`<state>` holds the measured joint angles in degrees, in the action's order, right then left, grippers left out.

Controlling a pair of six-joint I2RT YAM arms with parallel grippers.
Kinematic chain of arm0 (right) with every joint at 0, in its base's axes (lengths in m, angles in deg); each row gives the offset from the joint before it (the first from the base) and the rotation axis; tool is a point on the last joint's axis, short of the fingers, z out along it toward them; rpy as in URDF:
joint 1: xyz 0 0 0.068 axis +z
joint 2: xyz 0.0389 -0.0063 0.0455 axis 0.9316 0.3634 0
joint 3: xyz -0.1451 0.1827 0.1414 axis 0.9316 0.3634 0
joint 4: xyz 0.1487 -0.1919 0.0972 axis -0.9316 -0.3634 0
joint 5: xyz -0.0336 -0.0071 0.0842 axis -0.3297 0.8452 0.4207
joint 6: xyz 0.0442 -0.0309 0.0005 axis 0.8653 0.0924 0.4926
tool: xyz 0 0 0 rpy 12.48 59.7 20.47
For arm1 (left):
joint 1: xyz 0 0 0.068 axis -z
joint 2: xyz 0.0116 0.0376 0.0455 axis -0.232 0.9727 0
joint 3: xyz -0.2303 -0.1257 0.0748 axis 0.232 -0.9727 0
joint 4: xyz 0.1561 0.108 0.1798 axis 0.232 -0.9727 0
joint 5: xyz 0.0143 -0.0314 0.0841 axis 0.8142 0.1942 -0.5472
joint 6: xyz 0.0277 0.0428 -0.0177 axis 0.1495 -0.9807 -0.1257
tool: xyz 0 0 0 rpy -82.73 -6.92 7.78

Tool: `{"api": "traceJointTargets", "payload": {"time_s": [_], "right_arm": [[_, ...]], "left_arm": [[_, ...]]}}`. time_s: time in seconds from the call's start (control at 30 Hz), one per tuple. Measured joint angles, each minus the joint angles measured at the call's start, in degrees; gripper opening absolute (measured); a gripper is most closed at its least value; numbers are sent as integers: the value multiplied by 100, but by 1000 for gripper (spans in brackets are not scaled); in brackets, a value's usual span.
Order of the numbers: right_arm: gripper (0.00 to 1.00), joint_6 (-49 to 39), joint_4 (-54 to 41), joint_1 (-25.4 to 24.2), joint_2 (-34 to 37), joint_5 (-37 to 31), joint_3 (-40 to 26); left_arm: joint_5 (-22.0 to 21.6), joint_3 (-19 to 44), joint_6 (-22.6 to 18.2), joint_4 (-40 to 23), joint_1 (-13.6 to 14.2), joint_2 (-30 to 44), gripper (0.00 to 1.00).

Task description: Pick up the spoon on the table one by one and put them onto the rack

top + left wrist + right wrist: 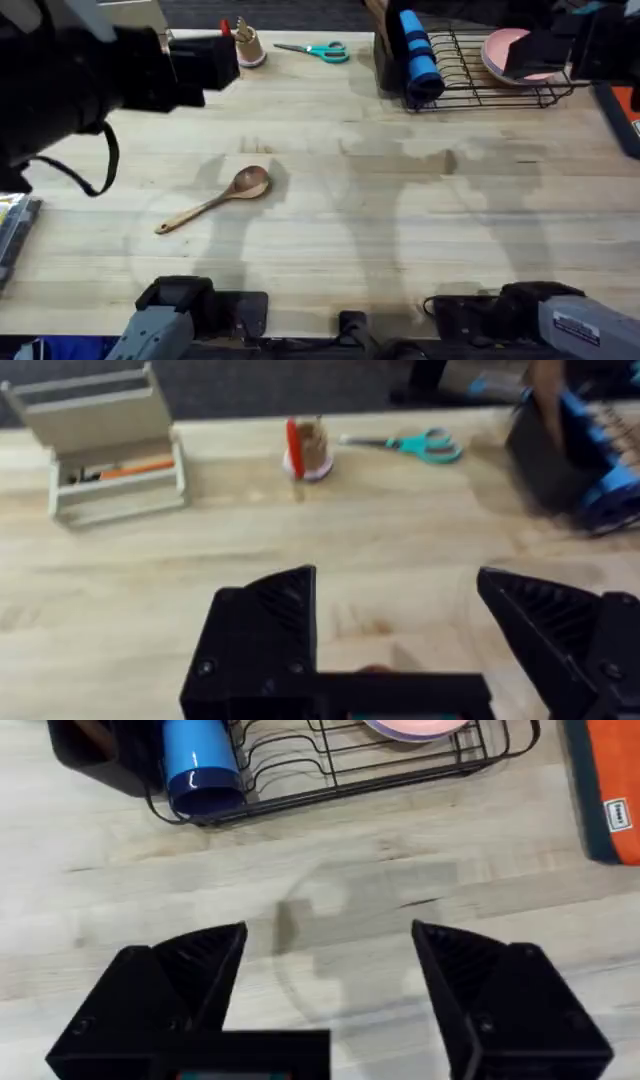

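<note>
One wooden spoon (230,195) lies on the table (400,230), left of centre, with its bowl to the upper right and its handle pointing lower left. The black wire rack (480,75) stands at the far right, with its black cutlery holder (388,55) at its left end. Something brown pokes out of the holder; I cannot tell what it is. My left gripper (400,630) is open over bare table, well above and behind the spoon. My right gripper (330,970) is open and empty over the wood just in front of the rack (340,765).
A blue cup (420,55) and a pink plate (505,50) sit in the rack. Teal scissors (315,50), a small pen holder (247,47) and a beige organiser (105,445) stand along the far edge. An orange-and-dark object (600,780) lies right of the rack.
</note>
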<state>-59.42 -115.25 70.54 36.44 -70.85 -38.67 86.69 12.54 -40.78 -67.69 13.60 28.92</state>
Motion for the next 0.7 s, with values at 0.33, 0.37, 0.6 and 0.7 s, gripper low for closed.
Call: {"api": "traceJointTargets", "payload": {"time_s": [0.33,0.37,0.6,0.7], "right_arm": [[996,61,13,0,0,0,0],[996,61,13,0,0,-2,0],[996,61,13,0,0,-2,0],[996,63,13,0,0,-2,0]], "left_arm": [[-219,0,-852,-1683,0,99,993],[-232,0,-882,-1718,0,132,993],[-371,2,-1001,-2491,0,256,993],[-445,2,-1210,-2630,0,256,993]]}}
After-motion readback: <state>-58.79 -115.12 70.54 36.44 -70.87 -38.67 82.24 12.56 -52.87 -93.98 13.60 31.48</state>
